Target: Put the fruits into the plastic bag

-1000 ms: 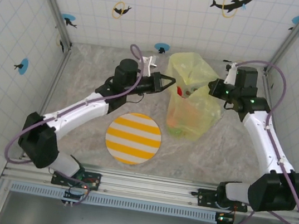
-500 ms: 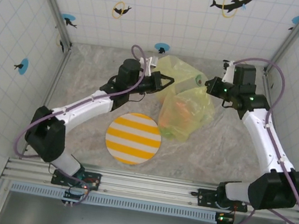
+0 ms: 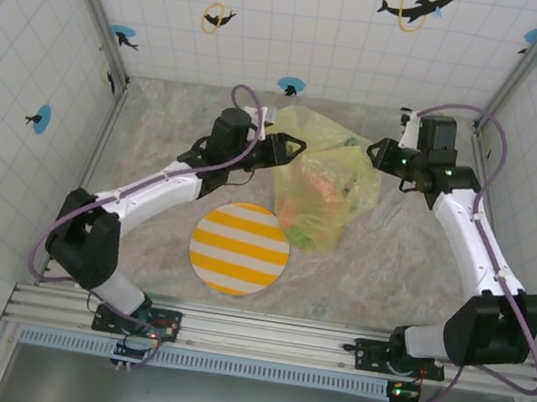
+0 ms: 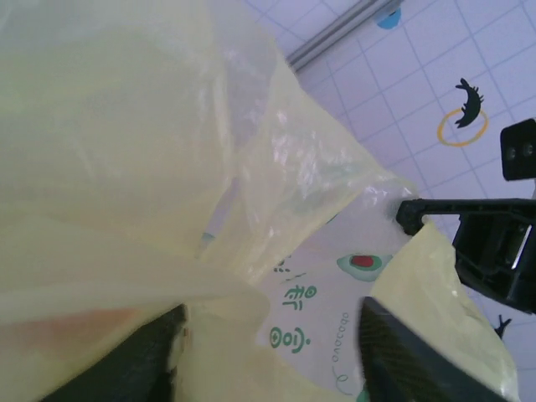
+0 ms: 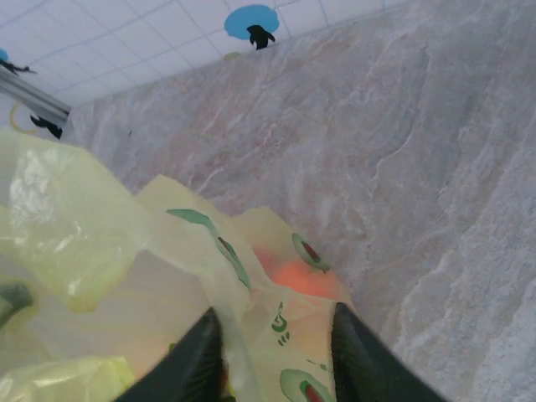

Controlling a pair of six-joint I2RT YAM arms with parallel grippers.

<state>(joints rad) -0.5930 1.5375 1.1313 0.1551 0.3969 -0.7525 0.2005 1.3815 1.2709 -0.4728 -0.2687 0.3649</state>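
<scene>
Yellow-green plastic bag (image 3: 339, 171) slumps mid-table, long axis running far to near, mouth end far, fruits (image 3: 314, 203) pooled at the near end. Left gripper (image 3: 295, 147) and right gripper (image 3: 381, 157) flank the mouth, fingers spread, loose film between them. Striped plate (image 3: 239, 248) just beside; bare table (image 3: 399, 271) to the right.

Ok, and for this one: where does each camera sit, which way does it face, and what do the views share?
Top external: above and behind the bases, looking down on the marbled table; both arms whole, left gripper and right gripper at the translucent yellow-green plastic bag.
Left wrist: on that wrist, facing across bag folds toward the tiled wall; its dark fingers at the bottom.
Right wrist: looking down over bag and table; its fingers at the bottom.
Shared: the bag, in all three.
</scene>
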